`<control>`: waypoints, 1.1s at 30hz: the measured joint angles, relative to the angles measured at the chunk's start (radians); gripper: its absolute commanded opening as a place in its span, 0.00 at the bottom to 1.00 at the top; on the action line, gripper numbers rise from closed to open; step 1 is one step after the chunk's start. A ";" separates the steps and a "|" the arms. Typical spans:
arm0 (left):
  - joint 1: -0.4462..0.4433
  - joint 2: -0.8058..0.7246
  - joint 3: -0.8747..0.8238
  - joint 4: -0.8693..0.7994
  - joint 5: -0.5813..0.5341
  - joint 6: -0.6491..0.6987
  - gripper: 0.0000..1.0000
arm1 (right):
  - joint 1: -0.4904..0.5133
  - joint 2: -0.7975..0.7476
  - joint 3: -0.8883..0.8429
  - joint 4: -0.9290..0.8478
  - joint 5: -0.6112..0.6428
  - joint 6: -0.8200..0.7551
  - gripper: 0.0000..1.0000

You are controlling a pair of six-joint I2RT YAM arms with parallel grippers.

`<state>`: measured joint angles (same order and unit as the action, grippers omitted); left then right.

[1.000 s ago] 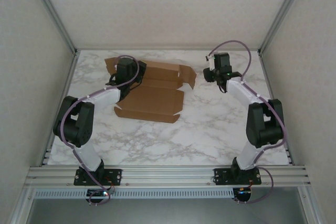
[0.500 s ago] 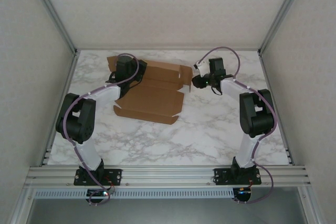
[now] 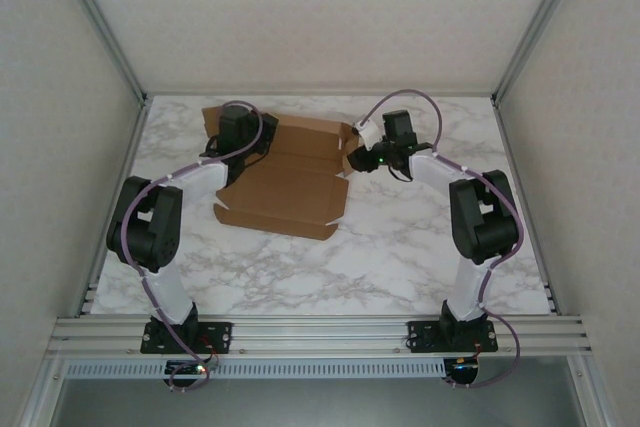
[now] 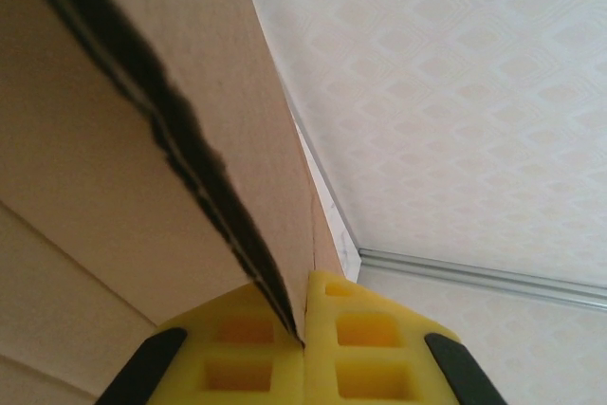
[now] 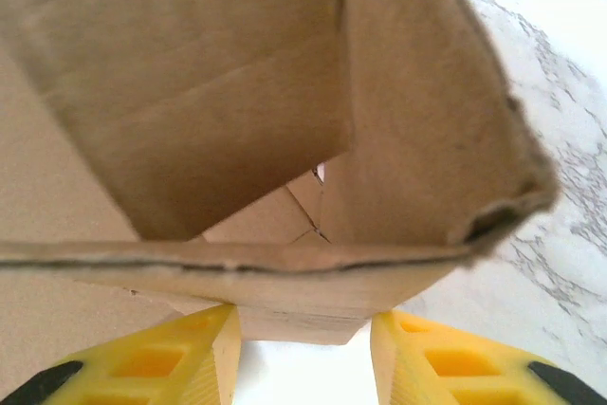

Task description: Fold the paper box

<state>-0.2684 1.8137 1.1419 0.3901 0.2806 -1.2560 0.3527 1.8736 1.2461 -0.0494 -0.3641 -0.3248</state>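
Left gripper [image 4: 305, 329]: yellow pads [image 4: 370, 329] pressed together, pinching a thin flap edge of the paper box [image 3: 285, 192]. In the top view it sits at the box's 10 o'clock corner. Right gripper [image 5: 303, 322]: fingers [image 5: 171, 358] spread, with a raised cardboard wall edge across the gap between them, at the box's 2 o'clock corner. The box is half open with its flaps partly up, lying on the marble table [image 3: 400, 247] toward 11 o'clock of the tabletop.

Top camera overlooks all; wrist cameras crowd the paper box [image 3: 290, 187].
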 measured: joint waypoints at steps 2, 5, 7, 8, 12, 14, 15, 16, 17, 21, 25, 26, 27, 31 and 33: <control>0.002 0.000 0.000 0.000 -0.001 0.000 0.00 | 0.007 0.000 0.002 -0.004 0.000 -0.005 0.40; 0.002 0.000 0.000 0.000 -0.003 0.000 0.00 | 0.014 0.000 0.002 -0.008 0.002 -0.013 0.39; 0.002 0.000 0.000 0.000 -0.004 0.000 0.00 | 0.016 -0.002 0.001 -0.008 0.004 -0.024 0.38; 0.003 0.000 0.000 0.000 -0.004 0.000 0.00 | 0.017 -0.004 -0.001 -0.007 0.005 -0.030 0.38; 0.004 0.000 0.000 0.000 -0.002 0.000 0.00 | 0.026 -0.027 -0.023 -0.006 0.008 -0.043 0.36; 0.004 0.000 0.000 0.000 0.000 0.000 0.00 | 0.035 -0.035 -0.029 -0.007 0.008 -0.051 0.35; 0.004 0.000 0.000 0.000 -0.001 0.000 0.00 | 0.039 -0.037 -0.029 -0.007 0.010 -0.055 0.35; 0.005 0.000 0.000 0.000 -0.001 0.000 0.00 | 0.044 -0.037 -0.029 -0.007 0.013 -0.058 0.34; 0.006 0.000 0.000 0.000 -0.001 0.000 0.00 | 0.050 -0.038 -0.029 -0.007 0.013 -0.060 0.33; 0.011 0.001 0.000 -0.001 -0.002 0.000 0.00 | 0.079 -0.037 -0.025 -0.011 0.020 -0.077 0.33; 0.011 0.001 0.000 -0.002 -0.003 0.000 0.00 | 0.108 -0.037 -0.013 -0.019 0.026 -0.083 0.33; 0.010 0.001 0.000 -0.002 -0.003 0.000 0.00 | 0.111 -0.037 -0.012 -0.019 0.029 -0.083 0.33; 0.010 0.001 0.000 -0.001 -0.003 0.000 0.00 | 0.113 -0.037 -0.012 -0.020 0.032 -0.082 0.34; 0.011 0.001 0.000 0.003 -0.003 -0.001 0.00 | 0.119 -0.033 0.005 -0.025 0.098 -0.072 0.35; 0.011 0.001 0.000 0.011 -0.004 -0.004 0.00 | 0.121 -0.023 0.021 -0.022 0.140 -0.056 0.36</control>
<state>-0.2577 1.8149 1.1419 0.4007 0.2768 -1.2598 0.4736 1.8507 1.2667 -0.0715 -0.2245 -0.3805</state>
